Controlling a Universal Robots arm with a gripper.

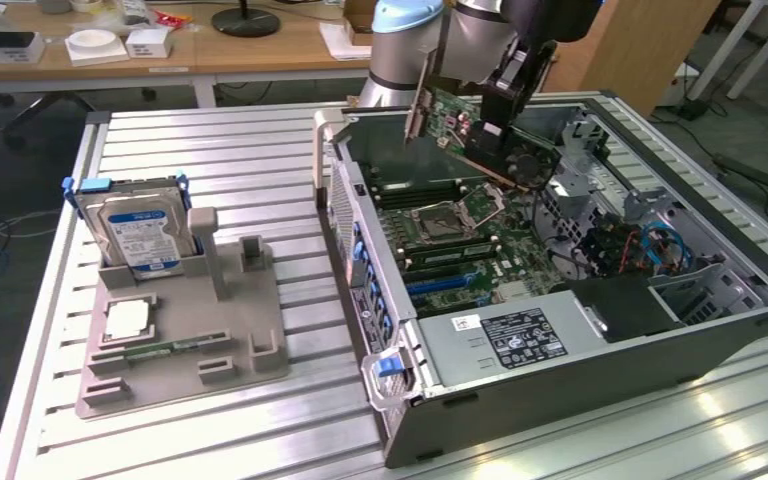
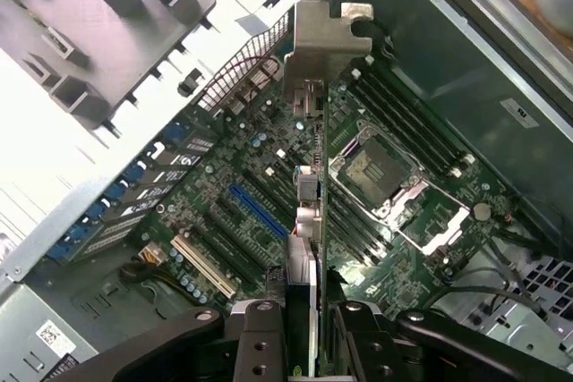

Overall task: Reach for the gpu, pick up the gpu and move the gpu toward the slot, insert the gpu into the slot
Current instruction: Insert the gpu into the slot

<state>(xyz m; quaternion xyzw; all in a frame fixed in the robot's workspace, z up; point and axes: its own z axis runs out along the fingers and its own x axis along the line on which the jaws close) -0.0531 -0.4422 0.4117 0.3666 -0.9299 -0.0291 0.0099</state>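
While my black metal gripper (image 2: 311, 315) hung over the open grey sheet-metal computer case (image 1: 598, 370), my fingers (image 2: 260, 333) were clamped on the gpu (image 1: 458, 125), a thin flat rectangular circuit card with a silvery bracket, held on edge above the green motherboard (image 2: 269, 131), apart from the long narrow blue plastic slot (image 2: 258, 210).

On the table (image 1: 224, 140), the open case (image 1: 598, 330) lies at the exterior view's right. The fixture (image 1: 184, 350) lies at its left, with the hard drive (image 1: 137, 230) upright in its far end. Inside the case, the gpu (image 1: 464, 120) hangs above the motherboard (image 1: 484, 240), farther back than the slot (image 1: 444, 283).
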